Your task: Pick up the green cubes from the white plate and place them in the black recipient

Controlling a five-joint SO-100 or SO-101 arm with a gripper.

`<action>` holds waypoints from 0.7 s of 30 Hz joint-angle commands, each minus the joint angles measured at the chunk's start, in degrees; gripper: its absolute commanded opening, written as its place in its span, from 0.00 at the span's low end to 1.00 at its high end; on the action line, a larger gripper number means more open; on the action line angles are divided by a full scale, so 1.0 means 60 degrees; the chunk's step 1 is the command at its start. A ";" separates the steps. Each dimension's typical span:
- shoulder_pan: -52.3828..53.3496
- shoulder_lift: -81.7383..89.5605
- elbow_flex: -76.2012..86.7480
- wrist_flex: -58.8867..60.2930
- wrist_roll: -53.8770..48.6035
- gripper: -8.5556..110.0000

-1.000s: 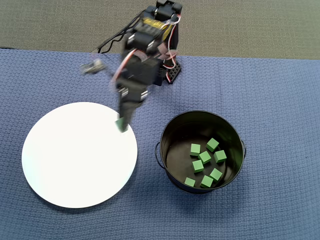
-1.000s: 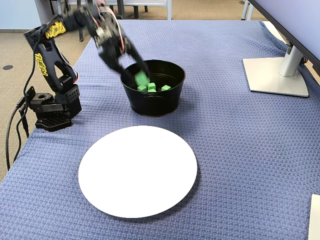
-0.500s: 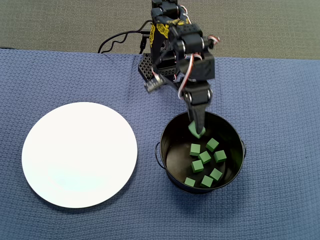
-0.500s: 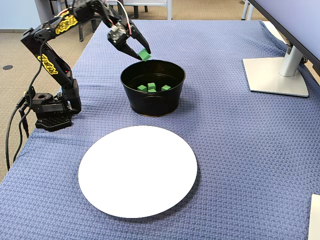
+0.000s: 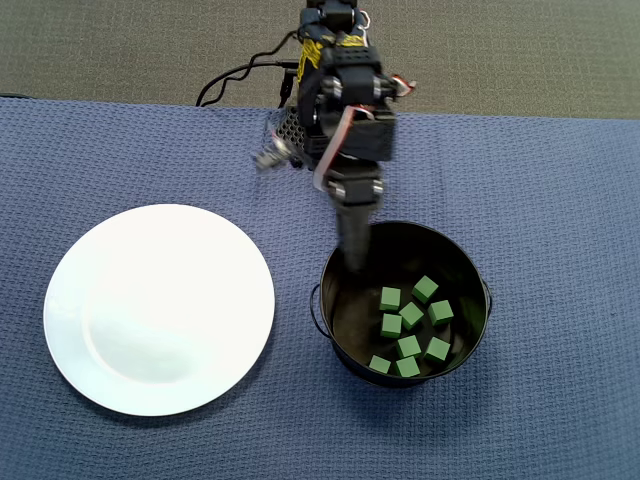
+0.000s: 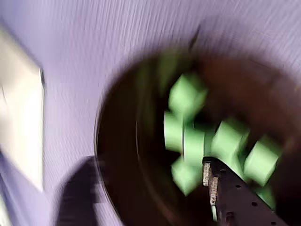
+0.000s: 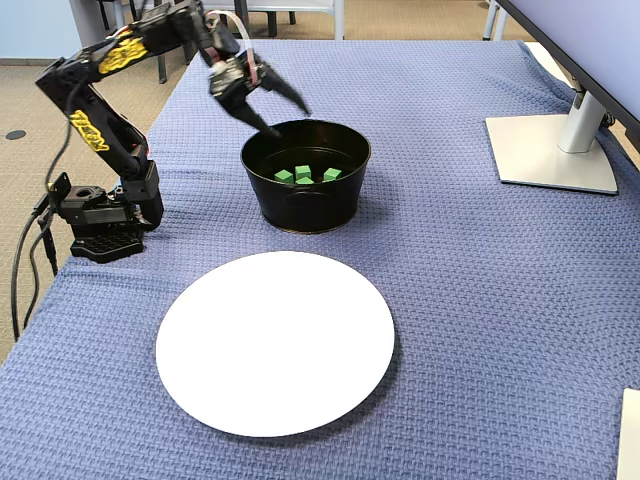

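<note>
Several green cubes (image 5: 410,318) lie in a cluster on the bottom of the black recipient (image 5: 347,312); the fixed view shows four of them (image 7: 303,174) above its wall (image 7: 310,208). The white plate (image 5: 160,310) lies bare to the left of the pot in the overhead view, nearer the camera (image 7: 275,340) in the fixed view. My gripper (image 7: 290,121) hangs open over the pot's rim on the arm's side with nothing between its fingers. Its tip (image 5: 352,262) reaches just inside the rim in the overhead view. The wrist view is blurred and looks down on the cubes (image 6: 188,136).
A blue woven cloth (image 7: 480,300) covers the table. The arm's base (image 7: 100,225) is clamped at the left edge in the fixed view, with cables trailing off. A monitor stand (image 7: 552,152) sits at the far right. A white object (image 7: 630,435) peeks in at the bottom right corner.
The arm swung from the plate's edge to the pot with a green cube. The jaws opened and the cube now lies in the pot with the others.
</note>
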 commanded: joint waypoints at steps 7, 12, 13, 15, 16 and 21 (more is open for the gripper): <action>0.1904 0.3911 0.3735 -0.0425 0.0234 0.07; 0.1597 0.5347 0.5215 0.0161 0.0439 0.07; 0.1626 0.5596 0.5479 0.0220 0.0483 0.07; 0.1699 0.6079 0.5977 0.0322 0.0425 0.07; 0.1758 0.6343 0.6240 0.0322 0.0381 0.07; 0.2080 0.7588 0.8101 0.0015 0.0044 0.07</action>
